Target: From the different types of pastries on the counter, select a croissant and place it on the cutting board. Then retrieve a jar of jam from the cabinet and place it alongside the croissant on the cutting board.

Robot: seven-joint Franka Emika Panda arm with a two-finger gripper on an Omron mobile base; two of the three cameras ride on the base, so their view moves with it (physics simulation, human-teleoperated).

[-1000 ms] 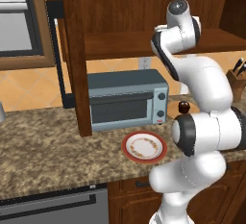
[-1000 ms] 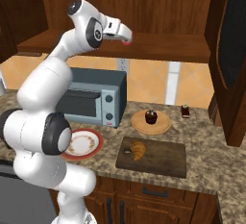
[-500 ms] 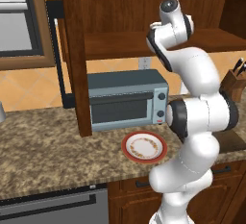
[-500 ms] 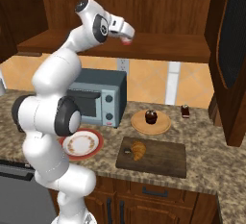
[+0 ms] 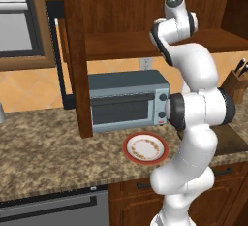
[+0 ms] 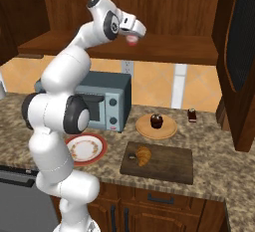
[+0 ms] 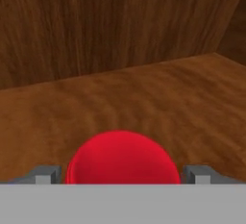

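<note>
Jar of jam [image 7: 122, 158] between the jaws, above cabinet [image 7: 144, 98] shelf

The white arm is raised high, its tool [image 6: 132, 39] reaching forward with both fingers open around something red.

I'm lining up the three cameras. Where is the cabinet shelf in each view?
Left base view: the shelf crosses the upper middle, above the toaster oven.
Right base view: the shelf crosses the upper part, behind the jar of jam.
Hand view: the shelf spreads across the middle, beneath the jar.
Shared landmark: the cabinet's back panel, rising behind the shelf.
</note>
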